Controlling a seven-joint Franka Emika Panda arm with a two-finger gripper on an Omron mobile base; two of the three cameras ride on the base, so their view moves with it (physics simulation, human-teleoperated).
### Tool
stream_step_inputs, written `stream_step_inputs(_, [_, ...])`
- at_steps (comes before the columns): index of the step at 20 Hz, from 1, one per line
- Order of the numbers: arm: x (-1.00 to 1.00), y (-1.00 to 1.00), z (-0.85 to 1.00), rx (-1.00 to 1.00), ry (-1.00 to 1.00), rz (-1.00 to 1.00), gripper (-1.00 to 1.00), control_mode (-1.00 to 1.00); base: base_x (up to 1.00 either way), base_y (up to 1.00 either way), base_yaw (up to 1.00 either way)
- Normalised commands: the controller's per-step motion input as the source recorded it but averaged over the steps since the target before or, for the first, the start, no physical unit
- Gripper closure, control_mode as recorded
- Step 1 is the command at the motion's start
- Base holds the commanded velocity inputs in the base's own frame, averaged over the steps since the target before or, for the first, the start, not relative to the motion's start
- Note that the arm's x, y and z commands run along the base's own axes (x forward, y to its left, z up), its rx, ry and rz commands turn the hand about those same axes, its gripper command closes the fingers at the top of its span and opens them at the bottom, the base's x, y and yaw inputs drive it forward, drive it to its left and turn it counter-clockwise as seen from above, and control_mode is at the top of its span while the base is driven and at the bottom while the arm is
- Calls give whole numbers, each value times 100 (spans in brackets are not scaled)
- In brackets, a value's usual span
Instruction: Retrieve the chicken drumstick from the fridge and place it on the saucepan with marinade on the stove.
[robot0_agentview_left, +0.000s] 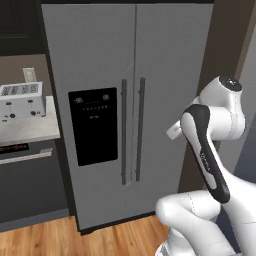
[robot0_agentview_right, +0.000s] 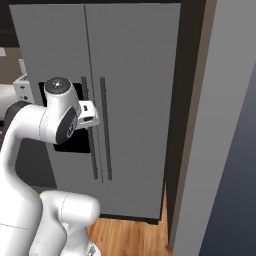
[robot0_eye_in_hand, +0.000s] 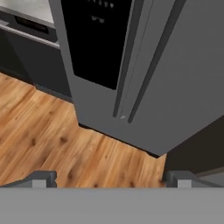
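The fridge (robot0_agentview_left: 170, 75) is showing plain grey steel, with a black dispenser panel (robot0_agentview_left: 93, 126) at centre left and dark bar handles (robot0_agentview_left: 132, 131). A white toaster (robot0_agentview_left: 21, 100) is sitting at upper left. The floor (robot0_eye_in_hand: 39, 131) is showing warm orange-brown wood grain.

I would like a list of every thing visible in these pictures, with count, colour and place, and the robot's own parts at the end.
fridge: one, grey steel, both doors shut, straight ahead of the robot.
door handles: two, dark vertical bars, at the middle seam.
dispenser panel: one, black, on the left door.
toaster: one, white, on the counter left of the fridge.
counter: one, light grey, over dark cabinets.
floor: wood, brown.
arm: one, white with dark joints.
gripper: one, dark tips, open, holding nothing.
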Motion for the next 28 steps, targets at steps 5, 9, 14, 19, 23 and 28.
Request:
stream_step_inputs(5, [58,0,-13,0,1,-13,-100,-100,0,0,0])
stream_step_inputs(9, [72,2,-16,0,0,-16,-100,-100,0,0,0])
stream_step_inputs(14, [51,6,-13,0,0,-5,-100,-100,0,0,0])
stream_step_inputs(19, [46,11,-16,0,-1,0,-100,-100,0,0,0])
stream_step_inputs(23, [50,8,-15,0,-1,0,-100,-100,0,0,0])
stream_step_inputs(28, [31,1,-25,1,-13,0,-100,-100,0,0,0])
